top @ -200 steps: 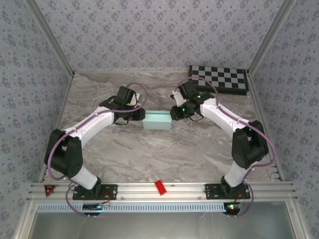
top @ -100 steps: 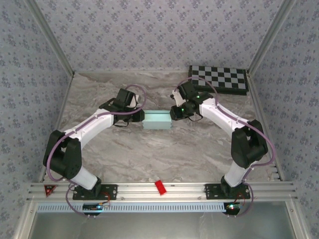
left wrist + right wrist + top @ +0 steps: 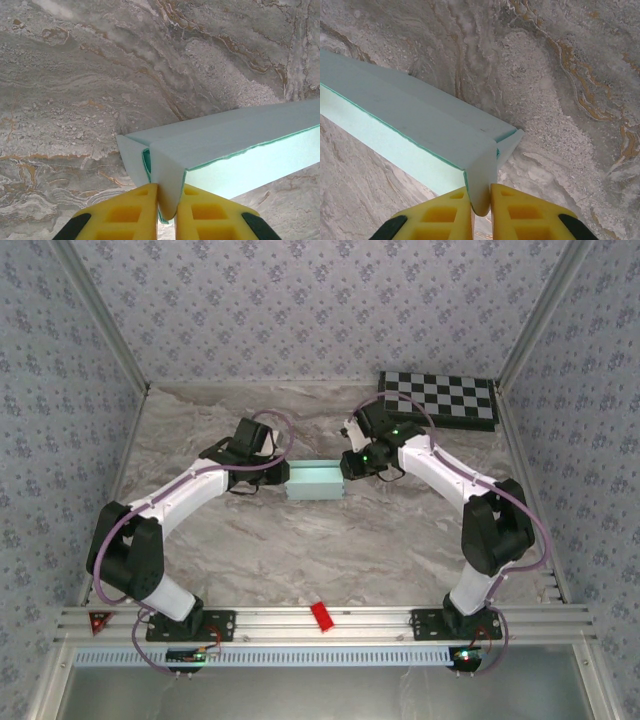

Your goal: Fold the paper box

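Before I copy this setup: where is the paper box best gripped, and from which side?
Pinch the paper box by the thin card wall at a short end, coming in along its length. That wall stands on edge, slim enough for the fingers.

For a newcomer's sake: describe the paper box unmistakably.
On the marble table, near its middle, lies the paper box. The left gripper and right gripper pinch its ends. It is plain pale blue, unlike the black-and-white checkerboard in the far right corner.
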{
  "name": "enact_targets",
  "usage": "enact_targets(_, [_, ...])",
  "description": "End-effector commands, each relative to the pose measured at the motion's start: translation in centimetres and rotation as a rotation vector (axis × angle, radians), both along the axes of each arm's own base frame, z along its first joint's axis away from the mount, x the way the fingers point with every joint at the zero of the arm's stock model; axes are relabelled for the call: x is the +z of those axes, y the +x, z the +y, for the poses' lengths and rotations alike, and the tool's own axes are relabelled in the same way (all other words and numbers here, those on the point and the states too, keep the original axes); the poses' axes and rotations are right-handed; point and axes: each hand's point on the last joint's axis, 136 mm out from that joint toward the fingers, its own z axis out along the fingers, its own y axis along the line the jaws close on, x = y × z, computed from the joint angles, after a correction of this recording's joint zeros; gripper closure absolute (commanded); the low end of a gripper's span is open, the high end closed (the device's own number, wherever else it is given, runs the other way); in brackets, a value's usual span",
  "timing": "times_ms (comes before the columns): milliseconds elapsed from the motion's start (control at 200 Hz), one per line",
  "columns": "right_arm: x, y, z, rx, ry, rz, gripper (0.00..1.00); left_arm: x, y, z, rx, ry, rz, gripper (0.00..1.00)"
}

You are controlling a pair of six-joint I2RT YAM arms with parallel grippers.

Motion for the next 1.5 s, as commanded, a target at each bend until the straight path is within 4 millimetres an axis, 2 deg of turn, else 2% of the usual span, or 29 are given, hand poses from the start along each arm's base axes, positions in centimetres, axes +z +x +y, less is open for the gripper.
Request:
enact_targets(0, [0.3,0.0,0.4,0.004,-0.002,0.015,0.84,2.0,0.1,-0.7,0.000,-0.040,-0.041,0.86])
enact_targets(415, [-0.1,0.0,0.6,-0.005,0.006,0.046,0.84,1.1,-0.1,-0.4,0.008,-0.004,-0.031,0.86])
enact_targets(1494, [0.6,0.0,2.2,-0.011,0.105,0.132,0.78,1.1,-0.2,-1.2,0.001,-0.004,-0.038,0.85])
